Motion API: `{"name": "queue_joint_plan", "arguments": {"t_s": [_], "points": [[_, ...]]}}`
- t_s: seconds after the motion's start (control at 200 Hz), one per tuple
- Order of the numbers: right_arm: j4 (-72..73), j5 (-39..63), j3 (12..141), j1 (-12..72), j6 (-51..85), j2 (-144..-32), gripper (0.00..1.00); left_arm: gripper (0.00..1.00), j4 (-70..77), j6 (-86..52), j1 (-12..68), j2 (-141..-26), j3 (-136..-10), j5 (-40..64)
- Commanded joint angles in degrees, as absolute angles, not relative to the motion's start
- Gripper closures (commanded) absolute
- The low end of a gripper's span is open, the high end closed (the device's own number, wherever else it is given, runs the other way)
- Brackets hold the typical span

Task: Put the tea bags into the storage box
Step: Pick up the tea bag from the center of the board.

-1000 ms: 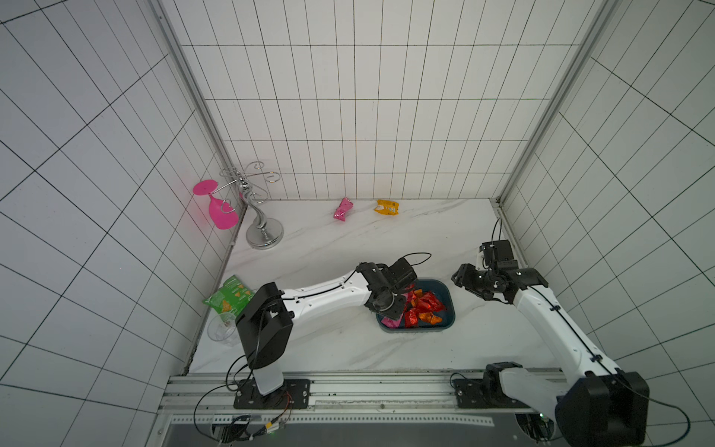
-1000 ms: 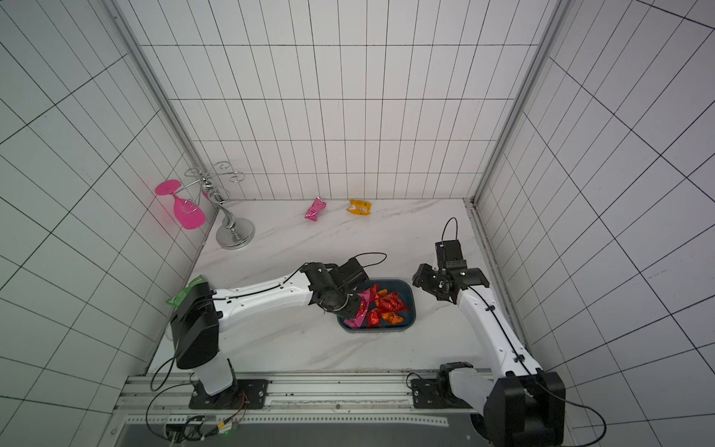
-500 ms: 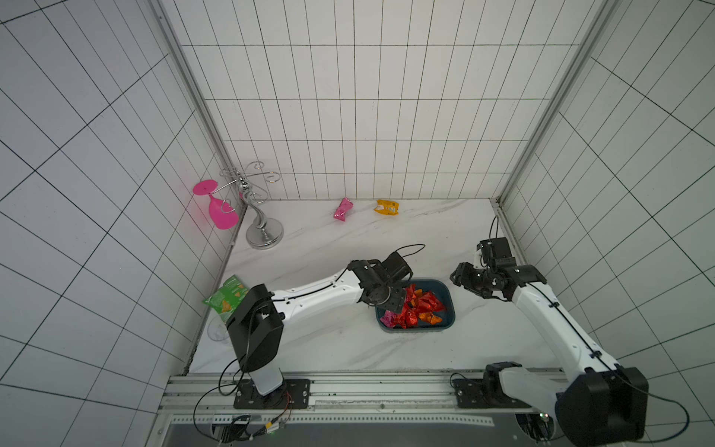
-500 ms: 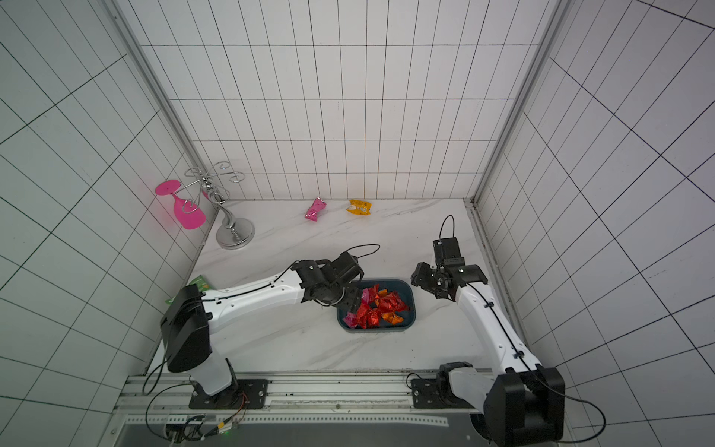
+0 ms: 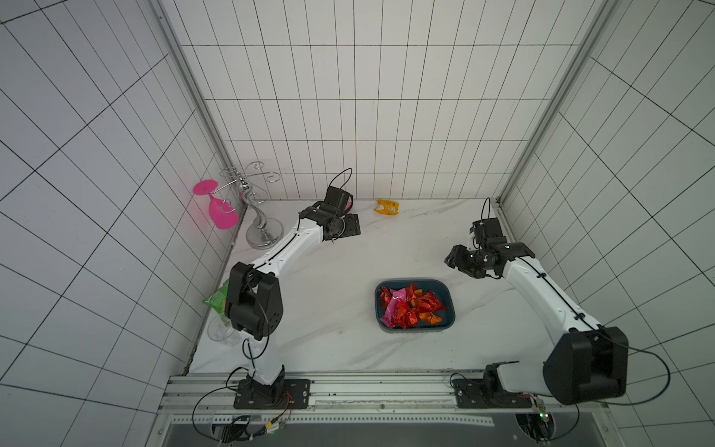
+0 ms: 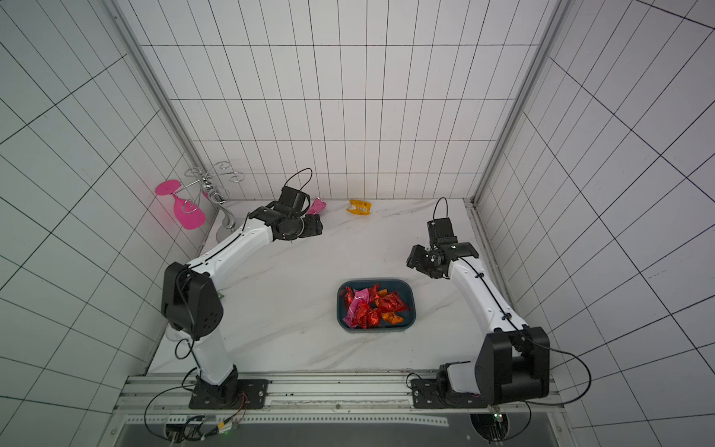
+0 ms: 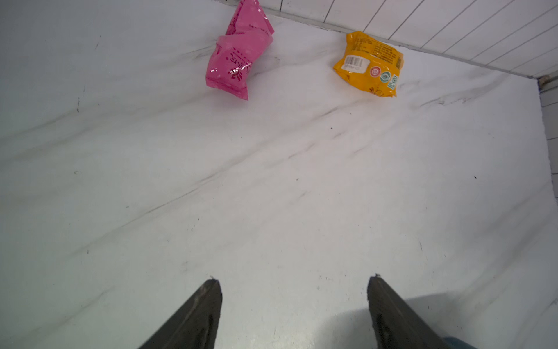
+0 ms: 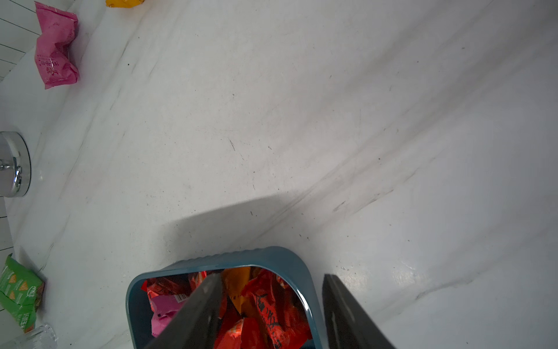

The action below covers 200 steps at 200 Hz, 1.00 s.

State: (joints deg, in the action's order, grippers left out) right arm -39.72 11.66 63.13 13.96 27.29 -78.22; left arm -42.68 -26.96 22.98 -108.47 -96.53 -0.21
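Note:
The storage box (image 5: 414, 282) (image 6: 373, 283), a dark teal tub, sits right of the table's middle and holds several tea bags (image 5: 421, 305), mostly red, with one pink and some orange. Two tea bags lie by the back wall: a pink one (image 6: 316, 206) (image 7: 238, 57) and a yellow one (image 5: 386, 207) (image 7: 370, 65). My left gripper (image 5: 353, 227) (image 7: 294, 279) hangs open and empty just in front of the pink one, which it mostly hides in a top view. My right gripper (image 5: 454, 260) (image 8: 271, 275) is open and empty, behind and right of the box (image 8: 271, 253).
A chrome glass rack (image 5: 257, 209) with a pink glass (image 5: 218, 209) stands at the back left corner. A green snack bag (image 5: 217, 300) and a clear cup (image 5: 222, 331) lie at the left edge behind the left arm. Tiled walls enclose three sides.
My left gripper has left the storage box and swung to the back of the table, and its jaws have opened wider. The right arm has hardly moved.

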Motion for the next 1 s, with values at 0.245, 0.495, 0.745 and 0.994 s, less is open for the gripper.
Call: {"name": "queue_joint_plan", "arguments": {"t_s": [0.245,0.495,0.745,0.994], "points": [[-45.31,9.35,75.15,14.50,24.52,-84.14,0.42,0.19,-45.79,-24.08,16.63,-137.53,-128.98,-1.69],[-47.39,8.52,81.19,14.55,24.02,-89.16,0.42,0.12,-34.18,-41.21,9.79,-147.48,-132.72,14.82],[-53.72,8.34,91.12,14.57,20.53,-97.92,0.42,0.13,-26.89,-49.95,8.47,-154.03,-137.46,20.80],[-54.06,9.24,94.80,14.50,20.48,-101.58,0.42,0.22,-21.15,-54.20,8.45,-157.19,-136.51,27.28]]}}
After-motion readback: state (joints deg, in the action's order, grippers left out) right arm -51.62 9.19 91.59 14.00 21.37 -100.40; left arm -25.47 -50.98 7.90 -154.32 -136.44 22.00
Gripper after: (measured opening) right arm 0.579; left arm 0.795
